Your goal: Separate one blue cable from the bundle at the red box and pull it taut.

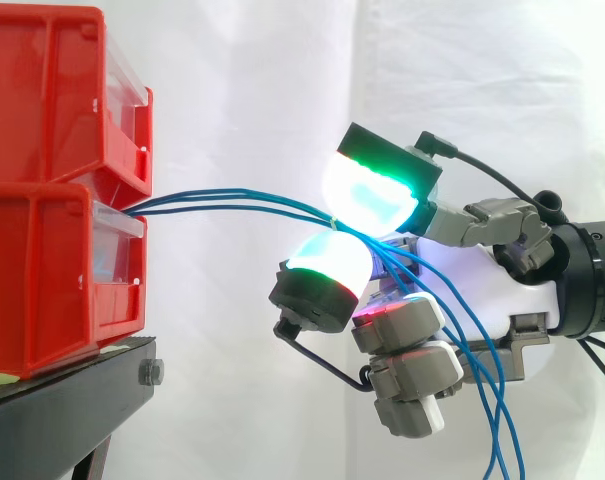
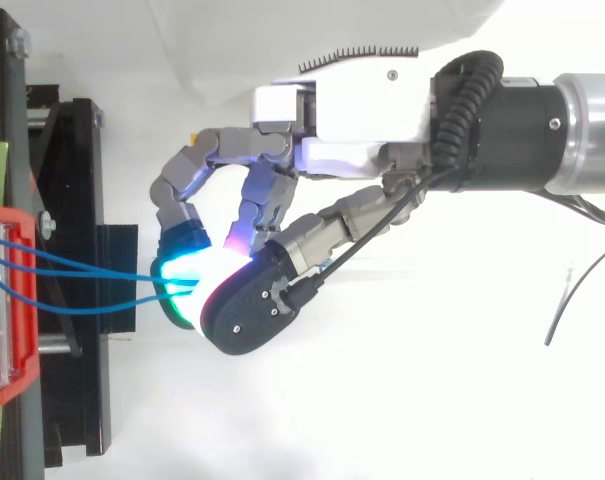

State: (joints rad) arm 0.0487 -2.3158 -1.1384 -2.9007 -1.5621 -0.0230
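- The blue cables [image 1: 212, 198] come out of the gap between the two stacked red bins, at their front edge, and run right across open air to the hand.
- In the side view they arch gently upward on the way. They are not drawn straight.
- In the top view three strands [image 2: 82, 290] leave the red bin [image 2: 2, 330] apart from one another and close together at the glowing pads. The nearest strand bows outward in a loose curve.
- All the strands meet at one spot between two pads [image 1: 372, 195], one above and one below. Both pads glow green and cyan and are pressed towards each other on the cables.
- I cannot tell whether one strand is parted from the rest inside that pinch.
- Past the pinch the cables fall down and right across the front of the hand [image 1: 512, 295], as far as the lower edge of the side view.
- The remaining fingers [image 1: 412, 350] are curled in below the pinch with a red-magenta glow, and nothing is in them.
- The upper bin [image 1: 42, 100] sits on the lower bin [image 1: 32, 290], which rests on the black stand [image 1: 62, 395].
- A white curtain [image 1: 242, 80] hangs behind it all.
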